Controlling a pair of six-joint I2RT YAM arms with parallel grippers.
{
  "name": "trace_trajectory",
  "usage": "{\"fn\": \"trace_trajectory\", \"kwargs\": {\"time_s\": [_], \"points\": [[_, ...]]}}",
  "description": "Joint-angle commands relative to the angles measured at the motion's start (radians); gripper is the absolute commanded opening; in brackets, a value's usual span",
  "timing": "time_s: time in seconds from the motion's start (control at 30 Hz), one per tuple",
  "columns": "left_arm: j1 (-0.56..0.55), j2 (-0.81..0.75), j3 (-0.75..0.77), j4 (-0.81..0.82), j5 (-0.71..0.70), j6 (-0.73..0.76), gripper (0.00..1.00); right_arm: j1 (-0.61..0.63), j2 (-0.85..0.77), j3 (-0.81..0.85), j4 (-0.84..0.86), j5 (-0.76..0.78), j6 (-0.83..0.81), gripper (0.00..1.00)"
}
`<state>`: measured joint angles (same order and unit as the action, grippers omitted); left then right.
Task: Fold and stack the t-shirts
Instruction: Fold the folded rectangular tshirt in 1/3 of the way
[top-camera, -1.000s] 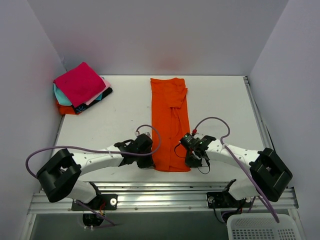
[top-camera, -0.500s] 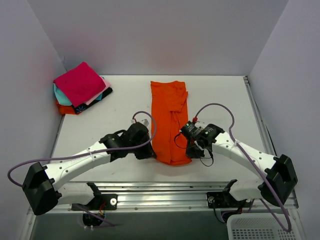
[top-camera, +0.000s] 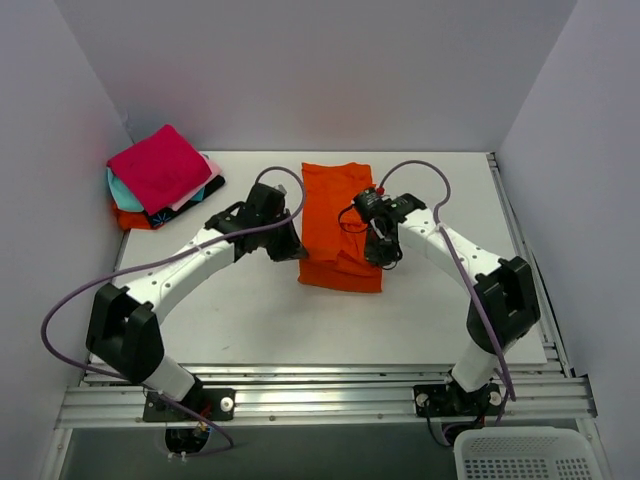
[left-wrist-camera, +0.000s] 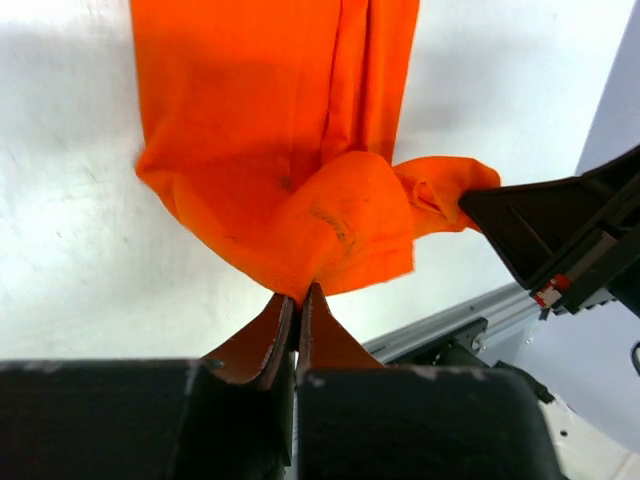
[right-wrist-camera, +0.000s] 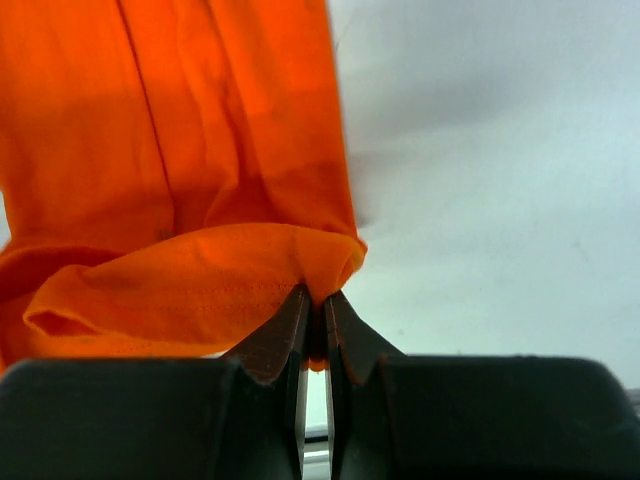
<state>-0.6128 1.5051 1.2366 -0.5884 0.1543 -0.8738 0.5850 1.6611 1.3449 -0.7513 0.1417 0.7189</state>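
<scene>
The left gripper (left-wrist-camera: 297, 300) and right gripper (right-wrist-camera: 315, 305) are folding the orange t-shirt (top-camera: 335, 200), jaws pinching its hem corners; level, matched travel should align the edges.

readable text: none in any view
orange t-shirt (top-camera: 340, 225): plain cloth, no lettering or tag legible
stack of folded t-shirts (top-camera: 160, 185): black one near the bottom shows a coloured print at its edge; too small to make out any letters
left arm (top-camera: 190, 268): white housing, no marking legible
right arm (top-camera: 447, 250): white housing, no marking legible
red-and-white tab (left-wrist-camera: 548, 294): on the black part at the right edge of the left wrist view; blurred, nothing to read
</scene>
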Motion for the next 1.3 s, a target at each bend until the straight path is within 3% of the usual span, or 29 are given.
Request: {"fn": "trace_trajectory", "kwargs": {"time_s": [0.0,0.23,0.5,0.53,0.57,0.6,0.63,0.67,0.73,0.9,1.13,1.27], "points": [[0.047,0.096,0.133,0.025,0.067,0.084,0.02,-0.045,0.06,0.091,-0.045,0.024,-0.093,0.0],[0.123,0.326,0.36,0.016,0.157,0.154,0.02,-0.12,0.277,0.295,-0.057,-0.008,-0.171,0.0],[0.203,0.63,0.632,0.006,0.237,0.168,0.05,-0.192,0.589,0.723,-0.14,-0.028,-0.233,0.01],[0.209,0.659,0.664,-0.004,0.24,0.167,0.17,-0.209,0.658,0.778,-0.158,-0.027,-0.237,0.09],[0.226,0.691,0.699,-0.011,0.248,0.164,0.63,-0.218,0.696,0.839,-0.181,-0.027,-0.239,0.37],[0.232,0.749,0.771,-0.02,0.261,0.164,0.96,-0.227,0.727,0.956,-0.224,-0.024,-0.24,0.52],[0.238,0.774,0.805,-0.043,0.261,0.164,0.94,-0.246,0.78,1.012,-0.243,-0.021,-0.242,0.66],[0.251,0.811,0.833,-0.05,0.263,0.156,0.94,-0.254,0.802,1.061,-0.27,-0.021,-0.242,0.99],[0.265,0.823,0.853,-0.031,0.274,0.119,0.94,-0.277,0.83,1.149,-0.286,-0.031,-0.236,1.0],[0.298,0.767,0.779,0.039,0.277,0.082,0.94,-0.323,0.717,1.018,-0.229,-0.036,-0.234,1.0],[0.301,0.612,0.663,-0.002,0.191,0.163,0.94,-0.333,0.413,0.547,-0.076,-0.019,-0.216,1.0],[0.297,0.442,0.389,0.044,0.156,0.147,0.94,-0.329,0.228,0.257,0.065,-0.069,-0.177,1.0]]}}
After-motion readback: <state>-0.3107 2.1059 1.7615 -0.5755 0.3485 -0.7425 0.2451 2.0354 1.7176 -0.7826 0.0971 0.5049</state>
